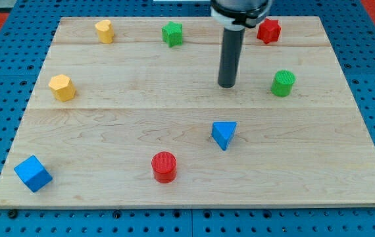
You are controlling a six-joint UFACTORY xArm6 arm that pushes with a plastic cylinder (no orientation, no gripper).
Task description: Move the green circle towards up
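Observation:
The green circle (283, 83), a short green cylinder, stands on the wooden board (108, 131) at the view's right, in the upper half. My tip (227, 85) is the lower end of a dark rod that comes down from the view's top. It rests on the board to the left of the green circle, at about the same height in the view, with a clear gap between them.
A red star block (268, 30) lies above the green circle. A green star block (172, 33), a yellow block (104, 31) and a yellow hexagon (62, 87) lie further left. A blue triangle (224, 134), a red circle (164, 166) and a blue cube (32, 173) lie lower.

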